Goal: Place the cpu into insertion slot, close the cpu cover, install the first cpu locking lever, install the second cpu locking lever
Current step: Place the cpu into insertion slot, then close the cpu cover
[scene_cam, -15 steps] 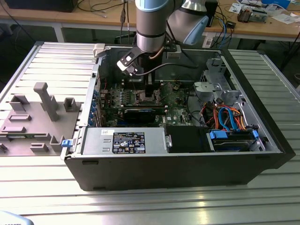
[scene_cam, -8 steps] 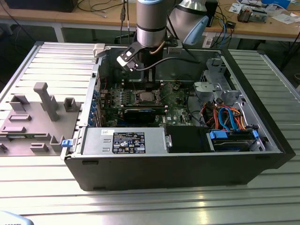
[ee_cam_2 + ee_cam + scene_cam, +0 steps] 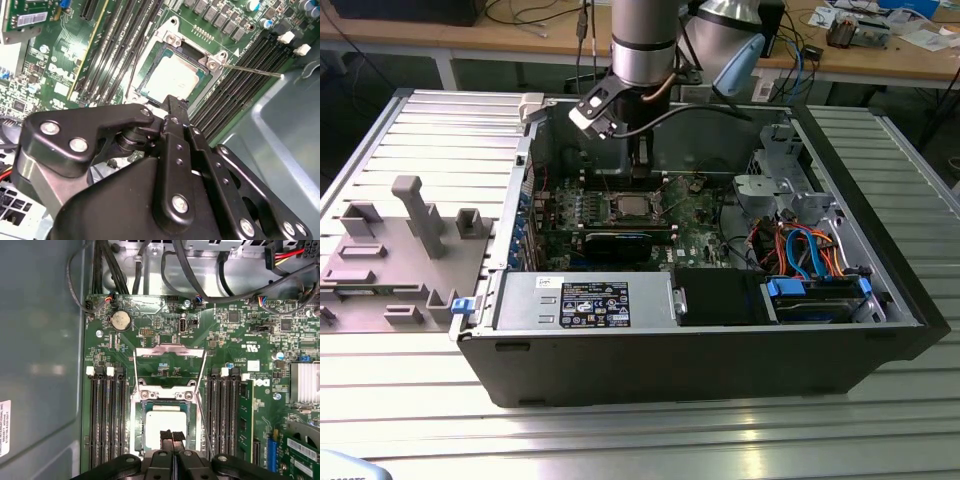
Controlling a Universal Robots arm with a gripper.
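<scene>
One cpu seated, cover raised, jaws clenched on nothing.
Entry: the cpu [image 3: 162,421] lies flat in the insertion slot [image 3: 165,395] of the green motherboard [image 3: 150,315], inside the open computer case [image 3: 720,345] on the desk [image 3: 620,445]. Above the chip's edge opposite the hinge hangs the gripper [image 3: 172,436], jaws pressed together and empty; contact with the chip cannot be told. The cpu cover [image 3: 170,352] appears to stand up from the slot's hinge side, with board showing through its window, so it is judged not yet closed. Handling note: closing looks like the step in hand. Push the frame's top tab with the shut tips, follow the hinge arc, stay off the chip's face, and stop when the frame sits flush.
</scene>
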